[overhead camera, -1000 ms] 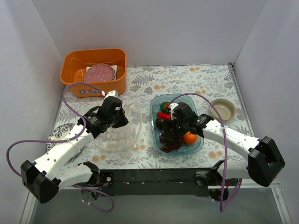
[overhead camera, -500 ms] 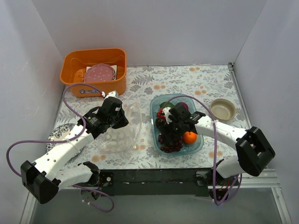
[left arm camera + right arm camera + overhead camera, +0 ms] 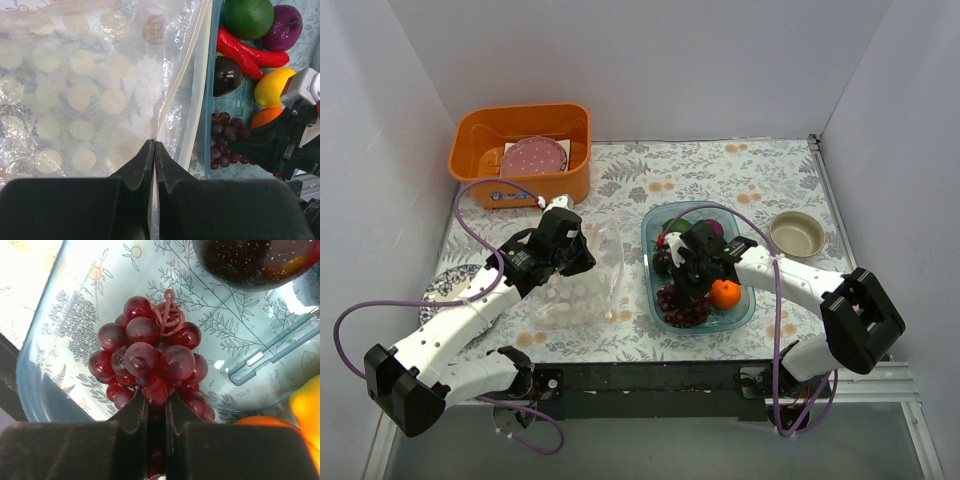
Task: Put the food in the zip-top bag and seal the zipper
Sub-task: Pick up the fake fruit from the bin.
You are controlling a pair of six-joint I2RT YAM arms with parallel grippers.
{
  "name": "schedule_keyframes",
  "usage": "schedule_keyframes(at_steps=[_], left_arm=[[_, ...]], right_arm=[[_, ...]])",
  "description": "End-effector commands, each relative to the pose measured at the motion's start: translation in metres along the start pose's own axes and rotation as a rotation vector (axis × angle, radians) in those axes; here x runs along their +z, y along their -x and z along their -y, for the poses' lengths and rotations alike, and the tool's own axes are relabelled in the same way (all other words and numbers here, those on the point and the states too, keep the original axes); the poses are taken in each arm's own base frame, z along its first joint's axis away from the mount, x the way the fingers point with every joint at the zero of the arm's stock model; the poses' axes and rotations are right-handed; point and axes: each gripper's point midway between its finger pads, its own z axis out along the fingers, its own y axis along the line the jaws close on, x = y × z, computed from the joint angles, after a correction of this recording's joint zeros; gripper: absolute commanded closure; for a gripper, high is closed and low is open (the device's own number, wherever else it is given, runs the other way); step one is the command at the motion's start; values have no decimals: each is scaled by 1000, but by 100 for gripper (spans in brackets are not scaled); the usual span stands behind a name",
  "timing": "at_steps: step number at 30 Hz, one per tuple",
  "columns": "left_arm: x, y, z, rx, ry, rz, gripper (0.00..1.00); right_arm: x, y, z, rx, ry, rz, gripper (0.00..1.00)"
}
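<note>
While the right gripper [image 3: 156,401] is pinching the dark red grape bunch [image 3: 150,352] by only a few grapes at its near end, the likeliest trouble is a slip: the bunch is lumpy and hanging mostly beyond the fingertips, so it could be swinging loose or dropping back into the blue tray [image 3: 70,305] during a lift. A 2nd risk is waiting at the zip-top bag [image 3: 85,85], which is lying on the table just beside the tray's left rim. Only 1 spot on its mouth edge is being held, so the opening may be sagging narrow, and the bunch could be snagging on the zipper [image 3: 176,92] or pushing the light bag away. The right gripper's 2 fingers are sitting almost together, with only grapes filling the slim gap between them, and the bunch is resting on the tray floor. The left gripper [image 3: 154,147] is pressing its fingers tight together on the clear plastic at the bag's mouth, right by the zipper strip. The green round fruit [image 3: 248,17], red chili [image 3: 245,50], lemon [image 3: 272,85] and purple piece [image 3: 282,25] are sitting in the tray, and no food is showing inside the bag.
</note>
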Motion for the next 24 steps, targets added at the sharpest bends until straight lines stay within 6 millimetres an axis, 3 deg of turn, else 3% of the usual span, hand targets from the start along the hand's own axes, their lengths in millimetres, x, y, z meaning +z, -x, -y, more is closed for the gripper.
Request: schedule_keyframes(at_steps=[1,8,15,24], left_arm=[[0,-1,4,2,-22,-6,100],[0,-2,4,3,-26,-6,100],[1,-2,6,0,-34,-9,100],[1,-7,7,-12,-52,-19,100]], right_arm=[[-25,30,-19,-7,54,107,99],[-75,69,-23,21,-11,318,99],[-111,97,-28,78,-27,478,99],[-162,152,-65,154,152,752,97]])
